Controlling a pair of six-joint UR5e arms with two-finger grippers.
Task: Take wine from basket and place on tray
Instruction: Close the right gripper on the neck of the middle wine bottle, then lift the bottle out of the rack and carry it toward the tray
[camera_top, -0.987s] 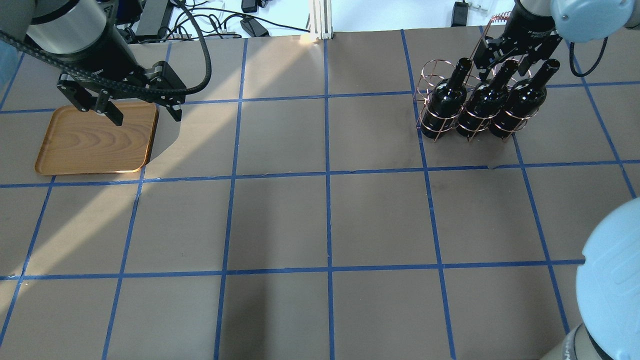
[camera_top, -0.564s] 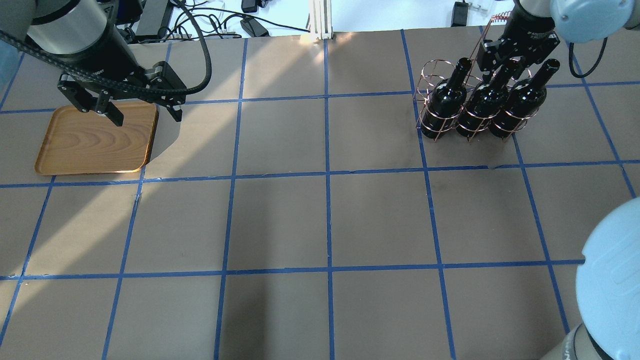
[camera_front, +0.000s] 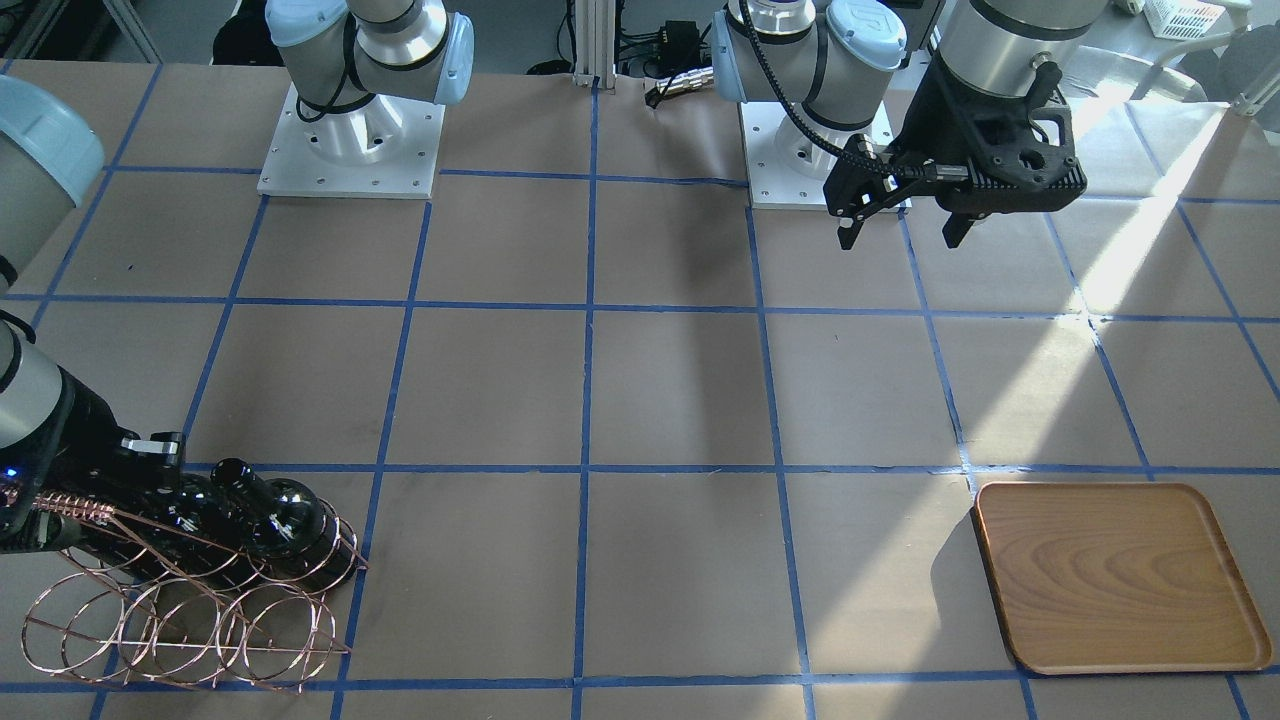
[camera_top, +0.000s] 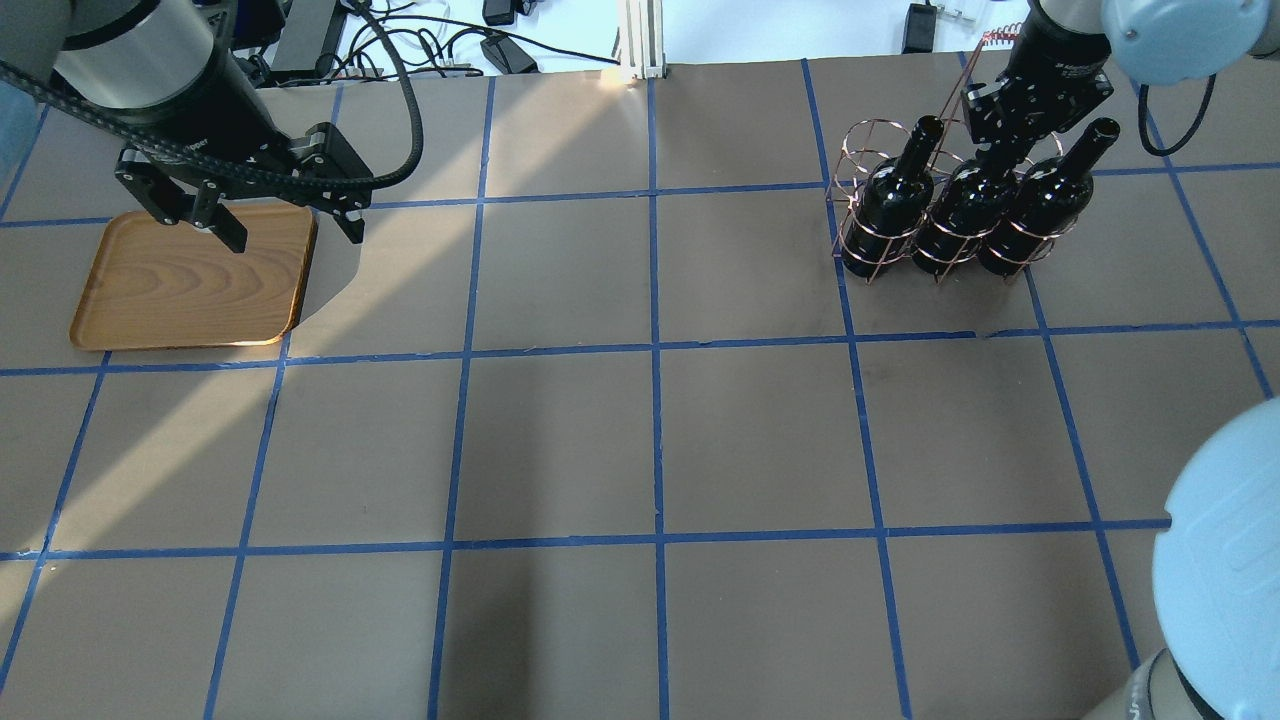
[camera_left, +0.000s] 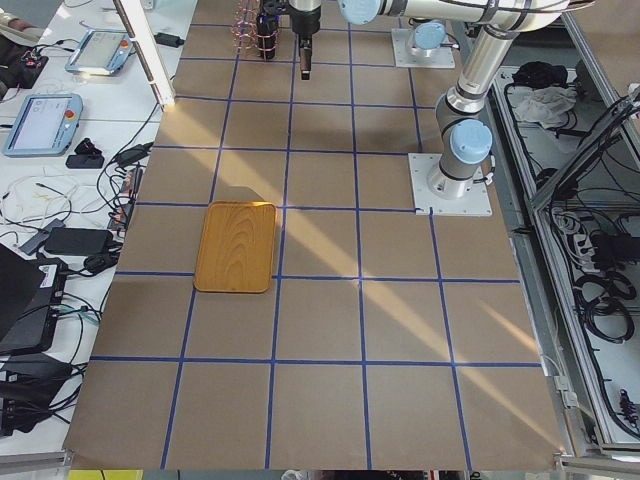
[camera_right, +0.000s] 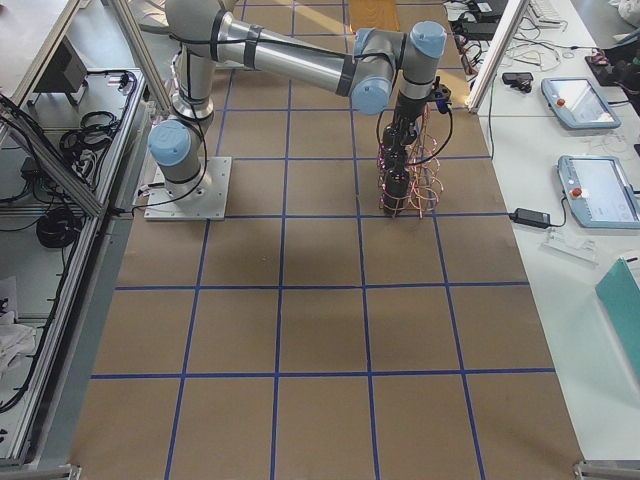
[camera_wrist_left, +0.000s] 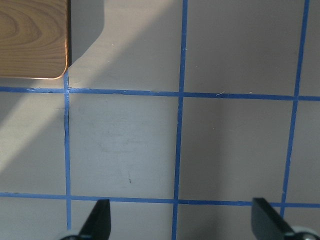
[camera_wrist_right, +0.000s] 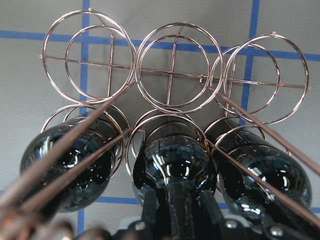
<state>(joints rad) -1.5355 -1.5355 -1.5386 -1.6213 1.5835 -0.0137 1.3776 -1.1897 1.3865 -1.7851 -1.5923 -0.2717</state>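
**Desk**: brown surface marked into squares by blue tape lines; it carries all the items below.

**Basket**: copper-coloured wire rack, upper right of the overhead view. It has two rows of three round ring cells. A coiled wire handle rises behind it, beside the right arm. In the right wrist view the upper row of rings stands empty and the lower row is filled.

**Middle wine bottle**: glossy black glass, upright in the centre cell of the filled row, base down in the basket. Its neck is hidden between the fingers of the right gripper.

**Left-most wine bottle** and **right-most wine bottle**: same make, one in each cell on either side of the middle bottle. Their necks are free and nothing touches them.

**Right gripper**: reaches down over the basket. Its jaws are drawn in against the neck of the middle wine bottle. The right wrist view shows one finger on each side of that neck at the lower centre of the frame.

**Tray**: flat wooden tray with rounded corners and visible grain, upper left of the overhead view, well apart from the basket. Nothing lies on it.

**Left gripper**: hangs above the desk at the tray's right edge. Its jaws are spread wide and hold nothing. In its wrist view only bare desk shows between the fingertips, with the tray's corner at the upper left.
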